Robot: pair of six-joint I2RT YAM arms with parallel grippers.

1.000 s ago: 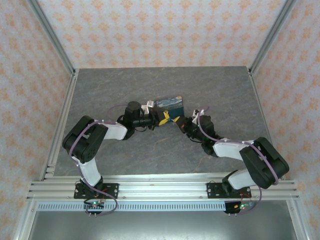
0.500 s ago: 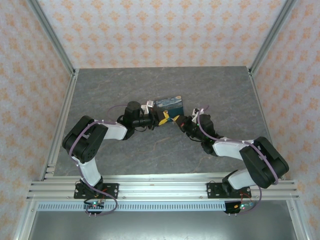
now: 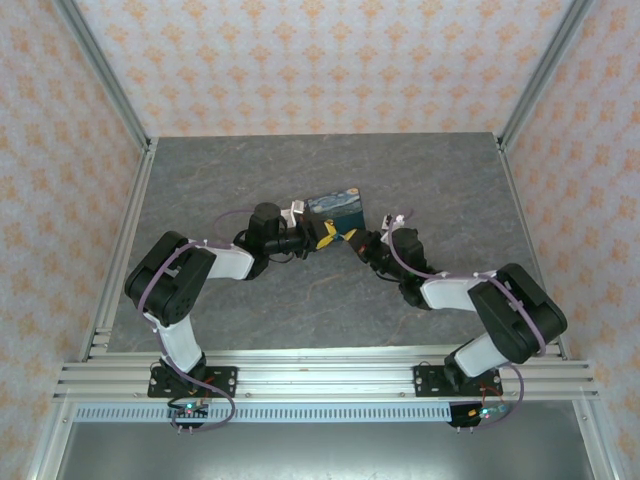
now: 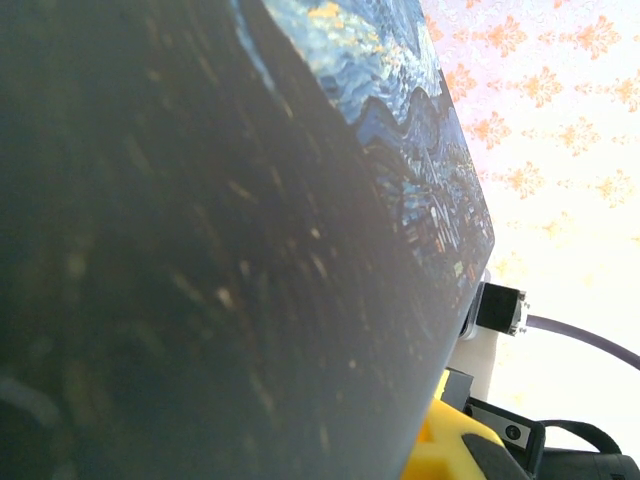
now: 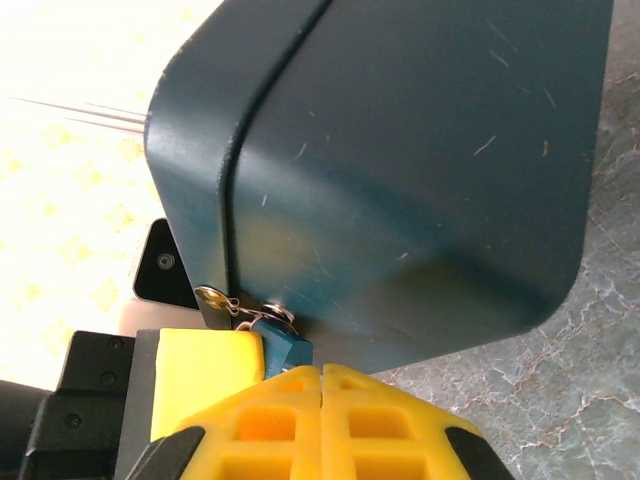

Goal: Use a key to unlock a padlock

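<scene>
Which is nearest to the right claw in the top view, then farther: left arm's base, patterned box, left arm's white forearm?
1. patterned box, just behind the right claw.
2. left arm's white forearm, left.
3. left arm's base, front left.

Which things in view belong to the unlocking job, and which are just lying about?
Job:
- padlock, blue, at the box's lower edge
- key, on a ring beside it
- right gripper, shut just below them

Just there:
- box, dark blue
- table
</scene>
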